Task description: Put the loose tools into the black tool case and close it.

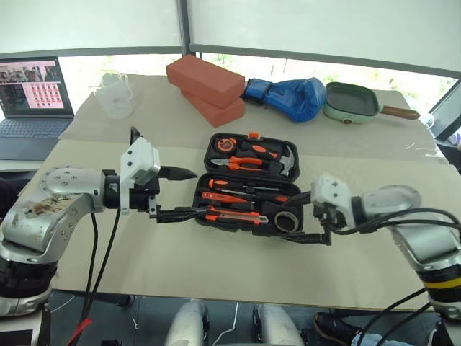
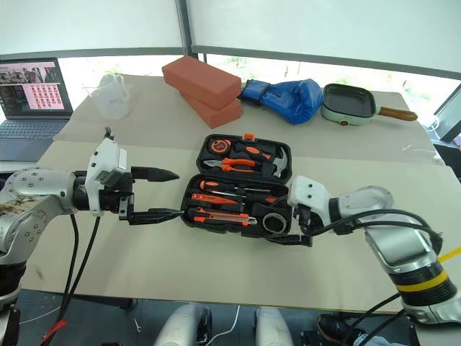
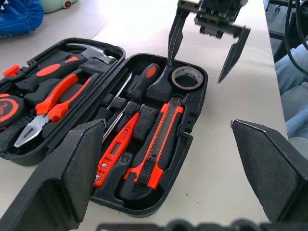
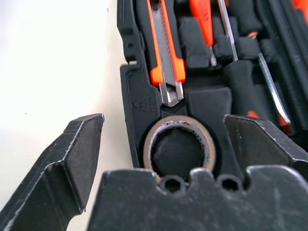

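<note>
Here the black tool case (image 1: 248, 184) lies open near the middle of the beige table (image 1: 144, 267), its two moulded halves spread flat, the lid half farther from the robot and a small orange latch on its far rim. In the near half sit one orange-and-black utility knife (image 3: 156, 144), one thin all-orange screwdriver (image 3: 115, 147) and two screwdrivers with black-and-orange handles (image 1: 230, 197), each lying in a recess, plus one roll of tape (image 4: 180, 149) at the right end. The lid half holds one pair of orange-handled pliers (image 1: 245, 164), one hammer (image 1: 287, 160) and one orange tape measure (image 1: 225, 145). A small embossed mark sits on the case rim by the tape, too small to read. The left gripper (image 1: 180, 193) hovers just left of the case with its fingers spread wide and nothing between them. The right gripper (image 1: 308, 216) stands at the case's right end, its fingers likewise spread apart on either side of the tape corner, pinching nothing. Beyond the case lie two red bricks (image 1: 205, 86), stacked.
</note>
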`<control>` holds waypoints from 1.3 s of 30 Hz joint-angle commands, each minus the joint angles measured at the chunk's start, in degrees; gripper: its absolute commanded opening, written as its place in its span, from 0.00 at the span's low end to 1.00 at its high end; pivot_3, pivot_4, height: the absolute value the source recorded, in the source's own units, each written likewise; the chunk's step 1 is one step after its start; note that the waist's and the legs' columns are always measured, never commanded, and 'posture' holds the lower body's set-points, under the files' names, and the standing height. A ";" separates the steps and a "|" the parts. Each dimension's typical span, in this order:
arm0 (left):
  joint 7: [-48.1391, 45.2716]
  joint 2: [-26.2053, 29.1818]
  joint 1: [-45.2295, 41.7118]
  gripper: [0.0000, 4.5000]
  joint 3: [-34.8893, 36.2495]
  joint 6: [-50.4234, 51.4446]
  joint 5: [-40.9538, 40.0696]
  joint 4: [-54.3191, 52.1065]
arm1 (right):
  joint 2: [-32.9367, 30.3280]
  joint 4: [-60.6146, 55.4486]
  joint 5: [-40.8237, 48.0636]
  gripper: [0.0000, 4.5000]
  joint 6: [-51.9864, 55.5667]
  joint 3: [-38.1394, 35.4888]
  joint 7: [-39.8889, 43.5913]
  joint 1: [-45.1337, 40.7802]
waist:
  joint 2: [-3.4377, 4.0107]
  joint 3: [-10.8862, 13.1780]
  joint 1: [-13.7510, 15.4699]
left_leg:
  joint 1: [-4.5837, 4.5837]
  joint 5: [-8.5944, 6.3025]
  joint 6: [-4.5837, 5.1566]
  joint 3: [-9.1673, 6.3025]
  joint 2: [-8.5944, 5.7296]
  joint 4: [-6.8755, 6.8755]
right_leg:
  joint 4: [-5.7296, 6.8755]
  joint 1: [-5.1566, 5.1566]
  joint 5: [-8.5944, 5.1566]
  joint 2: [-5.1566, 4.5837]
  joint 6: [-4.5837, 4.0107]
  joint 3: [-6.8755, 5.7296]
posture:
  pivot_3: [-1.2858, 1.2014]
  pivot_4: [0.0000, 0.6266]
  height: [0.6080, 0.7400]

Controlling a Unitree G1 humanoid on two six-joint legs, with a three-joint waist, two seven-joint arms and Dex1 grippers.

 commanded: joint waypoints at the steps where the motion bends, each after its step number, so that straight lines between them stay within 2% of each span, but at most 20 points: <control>1: -0.07 0.15 -0.36 1.00 0.34 -1.78 1.34 1.05 | -1.92 -2.47 6.05 0.99 4.01 -7.26 0.57 -0.08 | 0.00 0.00 0.03 | 0.00 0.00 0.00 0.00 0.01 0.00 | 0.00 -0.01 0.00 0.01 0.00 0.00 | 0.52 0.24 0.99; 6: 1.15 -0.35 0.62 1.00 -0.25 -5.61 6.71 7.52 | -2.72 1.37 5.23 0.99 4.53 -10.72 -2.91 2.11 | 0.00 0.00 0.01 | 0.00 0.00 0.00 0.01 0.00 0.00 | -0.01 0.00 0.00 -0.01 0.00 0.00 | 0.52 0.24 0.99; 7: 2.32 -0.90 0.47 1.00 -0.48 -7.22 8.72 10.56 | -2.10 3.73 4.28 0.94 4.00 -11.15 -4.35 2.41 | 0.00 0.00 0.01 | 0.01 0.00 0.00 0.01 0.00 0.00 | -0.01 0.00 0.00 0.00 0.00 0.00 | 0.52 0.24 0.99; 10: 4.62 -2.36 -1.18 0.83 -2.52 -10.69 13.94 18.85 | -0.30 10.98 1.22 0.76 1.70 -10.97 -8.66 2.08 | 0.00 0.00 0.00 | 0.03 0.00 0.00 0.07 -0.06 0.00 | 0.00 0.02 0.00 0.00 0.00 0.01 | 0.52 0.24 0.99; 16: 9.06 -8.71 -7.15 0.34 -10.32 -19.78 25.94 34.89 | 4.09 23.34 -4.99 0.30 -5.21 -6.64 -12.84 -1.63 | 0.00 0.00 0.07 | -0.04 0.01 0.00 0.26 -0.16 0.01 | 0.00 -0.04 0.01 -0.02 0.00 0.01 | 0.52 0.24 0.99; 20: 9.73 -14.40 -10.91 0.02 -12.56 -23.55 28.64 41.56 | 6.72 27.91 -8.73 0.01 -9.01 -2.93 -13.05 -3.85 | 0.00 0.00 -0.05 | -0.11 0.01 0.00 0.40 -0.16 0.01 | 0.00 -0.10 0.02 -0.01 0.01 0.00 | 0.52 0.24 0.99; 24: 8.93 -17.99 -13.20 0.01 -13.52 -24.07 29.73 43.97 | 8.80 28.77 -10.35 0.00 -10.35 -0.77 -12.68 -5.44 | 0.00 0.00 -0.09 | -0.13 0.01 0.00 0.36 -0.17 0.04 | 0.04 -0.12 0.03 -0.03 0.02 0.02 | 0.52 0.24 0.99; 28: 5.92 -19.41 -12.56 0.01 -13.91 -22.55 28.50 41.29 | 9.94 28.14 -10.87 0.00 -10.79 0.60 -11.79 -6.05 | 0.00 0.00 -0.18 | -0.12 0.01 0.00 0.14 -0.16 0.02 | 0.04 -0.12 0.03 -0.03 0.03 0.02 | 0.52 0.24 0.99; 32: 1.86 -18.10 -9.17 0.01 -13.95 -20.86 26.50 35.56 | 10.12 25.42 -10.47 0.00 -11.12 0.98 -10.44 -4.74 | 0.00 0.00 -0.20 | -0.13 0.01 0.00 0.11 -0.15 0.02 | 0.03 -0.11 0.04 -0.06 0.04 0.02 | 0.52 0.24 0.99; 39: -4.57 -13.20 1.10 0.01 -10.62 -12.70 18.51 19.25 | 7.70 12.37 -8.48 0.00 -11.64 -0.18 -7.82 4.58 | 0.01 -0.01 -0.67 | -0.13 -0.02 0.03 0.05 0.01 -0.06 | 0.23 -0.13 0.03 -0.03 0.04 0.02 | 0.52 0.24 0.99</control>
